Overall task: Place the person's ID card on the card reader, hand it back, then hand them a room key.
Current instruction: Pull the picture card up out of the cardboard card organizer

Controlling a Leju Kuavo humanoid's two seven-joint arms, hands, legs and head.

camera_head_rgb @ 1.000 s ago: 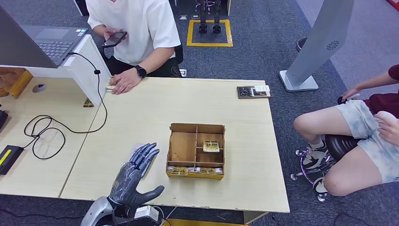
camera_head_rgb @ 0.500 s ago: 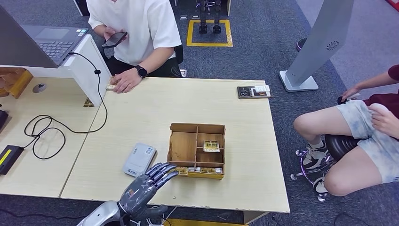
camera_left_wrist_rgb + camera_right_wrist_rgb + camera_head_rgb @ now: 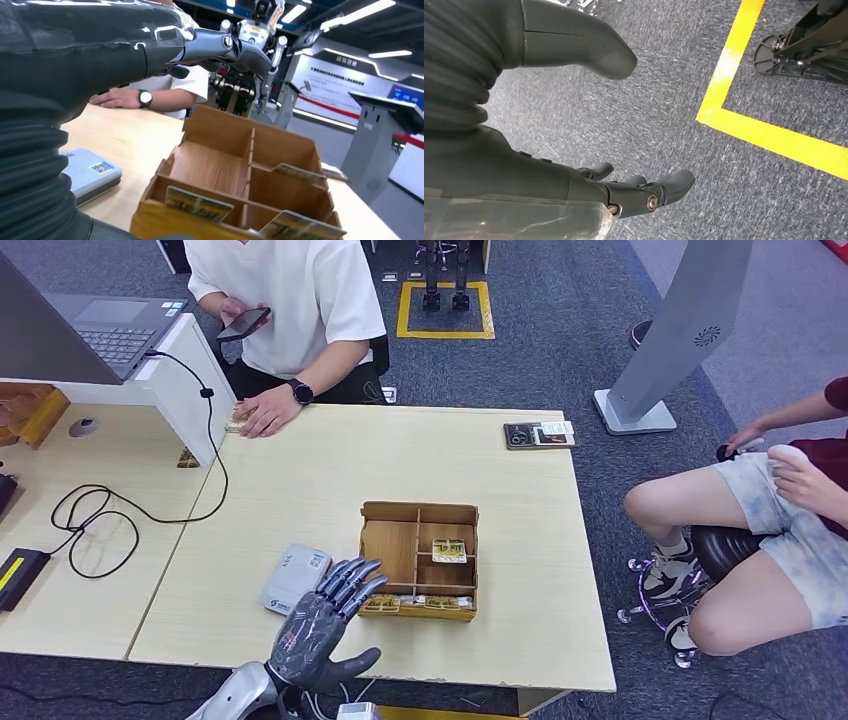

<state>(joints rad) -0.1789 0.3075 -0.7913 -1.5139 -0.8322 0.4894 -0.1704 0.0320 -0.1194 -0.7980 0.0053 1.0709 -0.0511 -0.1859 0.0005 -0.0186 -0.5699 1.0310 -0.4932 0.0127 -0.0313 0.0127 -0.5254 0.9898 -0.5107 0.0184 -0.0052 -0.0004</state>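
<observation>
Left hand moved off grey flat card reader, fingers spread, empty, now over front of wooden divided box holding room key cards. Key pick likely next. Right hand hangs, fingers loosely apart, empty.

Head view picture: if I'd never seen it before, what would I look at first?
Probably the robot's left hand, grey and shiny, fingers spread, at the near edge of the table with its fingertips by the wooden box. That box has compartments with cards in it, and a grey card reader lies beside it. Across the table a person in a white shirt holds a phone.
</observation>
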